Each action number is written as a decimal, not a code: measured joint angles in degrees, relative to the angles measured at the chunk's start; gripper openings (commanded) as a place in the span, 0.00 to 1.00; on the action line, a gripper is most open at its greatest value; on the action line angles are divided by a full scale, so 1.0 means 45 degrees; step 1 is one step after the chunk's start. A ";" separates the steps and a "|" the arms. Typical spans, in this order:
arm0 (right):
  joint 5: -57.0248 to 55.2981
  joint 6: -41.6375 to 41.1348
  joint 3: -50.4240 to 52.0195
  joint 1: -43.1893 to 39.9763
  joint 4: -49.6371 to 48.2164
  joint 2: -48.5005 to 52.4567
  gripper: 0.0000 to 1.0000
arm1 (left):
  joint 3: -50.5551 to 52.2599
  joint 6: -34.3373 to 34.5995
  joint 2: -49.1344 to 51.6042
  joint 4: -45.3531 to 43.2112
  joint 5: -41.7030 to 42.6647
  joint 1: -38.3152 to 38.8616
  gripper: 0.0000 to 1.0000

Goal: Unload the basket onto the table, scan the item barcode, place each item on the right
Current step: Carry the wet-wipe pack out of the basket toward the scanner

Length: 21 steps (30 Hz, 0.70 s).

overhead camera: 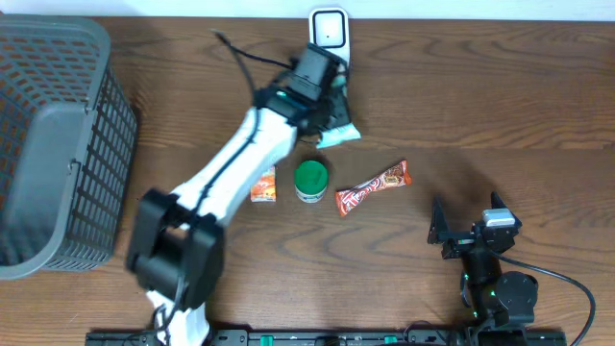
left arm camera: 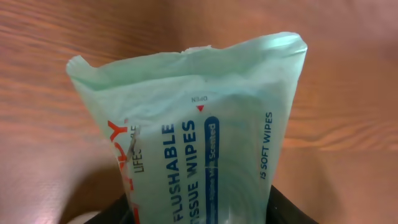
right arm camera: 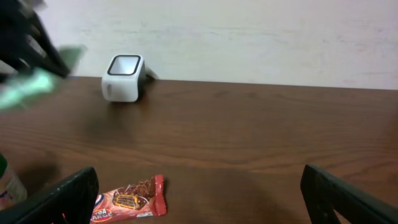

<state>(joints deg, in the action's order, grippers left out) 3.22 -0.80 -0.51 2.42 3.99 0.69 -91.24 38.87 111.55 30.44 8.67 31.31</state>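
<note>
The wipes pack (left arm camera: 199,143) is held off the worktop (overhead camera: 480,106) in the left gripper (overhead camera: 332,115), which is clamped on its lower end; the left wrist view shows dark fingers (left arm camera: 292,210) on either side of the pack and its crimped top edge pointing away. From overhead, the pack sits just in front of the scanner (overhead camera: 329,29) at the far edge. The printed front faces the wrist camera and no barcode shows there, so I cannot tell whether the code faces the scanner window.

As I judge it, the pick-up and the carry are done. Left to do are presenting the code squarely to the scanner and then putting the pack away.

Nearer the middle lie an orange packet (overhead camera: 263,185), a green-lidded tub (overhead camera: 310,181) and a red candy bar (overhead camera: 373,187), all well apart from the scanner. The right gripper (overhead camera: 469,226) is held raised on the right, jaws spread wide and empty.

The grey basket (overhead camera: 115,144) stands at the left edge; no item shows inside it.
</note>
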 measured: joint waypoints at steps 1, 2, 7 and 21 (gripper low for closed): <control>-0.0005 0.0000 0.0000 0.0000 0.0000 0.0000 0.99 | 0.0000 -0.0049 0.0277 -0.0160 -0.0049 0.0131 0.46; 0.0000 0.0000 0.0000 0.0000 0.0000 0.0000 0.99 | 0.0000 -0.0087 0.0554 -0.0296 -0.0097 0.0262 0.46; -0.0005 0.0000 0.0000 0.0000 0.0000 0.0000 0.99 | 0.0000 -0.0272 0.1627 -0.0539 -0.0267 0.0767 0.46; -0.0005 0.0000 0.0000 0.0000 -0.0005 0.0000 0.99 | 0.0000 -0.0321 0.2453 -0.0544 -0.0311 0.1719 0.46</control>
<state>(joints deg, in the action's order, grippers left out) 3.20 -0.80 -0.51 2.42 3.97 0.69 -91.24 37.43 122.58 27.99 7.27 39.05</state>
